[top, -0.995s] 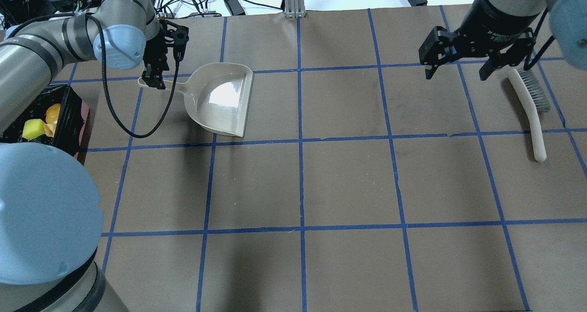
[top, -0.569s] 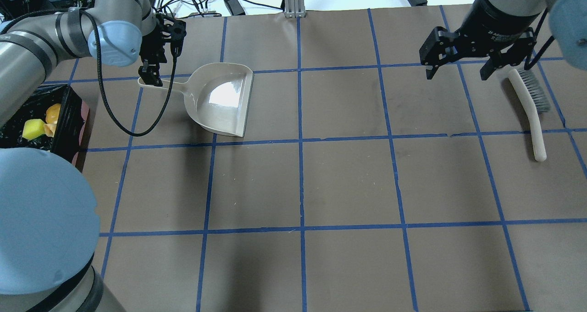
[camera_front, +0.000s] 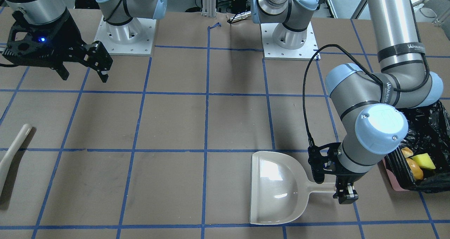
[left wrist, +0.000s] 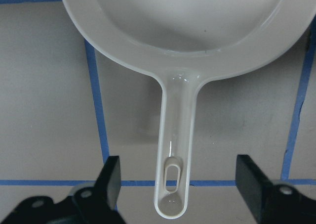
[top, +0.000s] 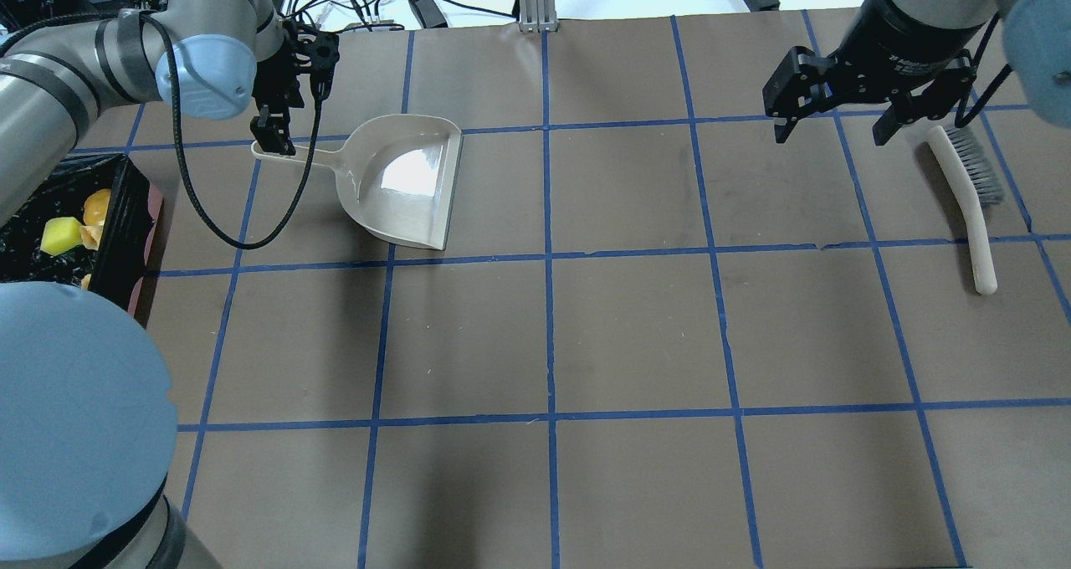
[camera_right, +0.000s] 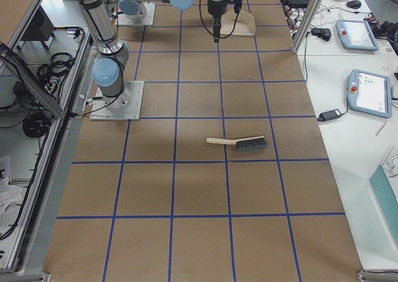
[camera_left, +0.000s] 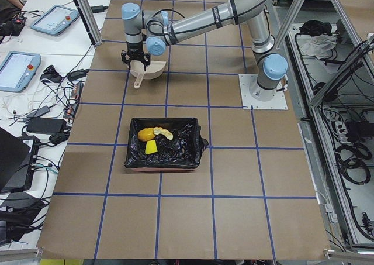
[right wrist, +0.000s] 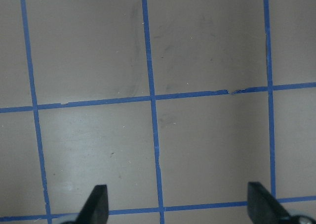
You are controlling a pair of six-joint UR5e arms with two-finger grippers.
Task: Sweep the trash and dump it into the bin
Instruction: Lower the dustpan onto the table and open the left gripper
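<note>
Over on the left, the trash (top: 67, 233) lies inside the black-lined bin (top: 132, 226), so I'd say the job is all but done. The left gripper (left wrist: 178, 180) hangs with its fingers wide, clear on either side of the handle of the dustpan (top: 406, 184), which sits flat on the desk (top: 636, 335). It should rise straight up so neither finger clips the handle. Further right, the right gripper (top: 832, 130) hovers with its fingers wide and empty, near the brush (top: 962, 192).

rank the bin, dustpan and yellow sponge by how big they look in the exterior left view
1. bin, though it lies nearer the camera, which helps
2. dustpan
3. yellow sponge, clearly smallest
</note>
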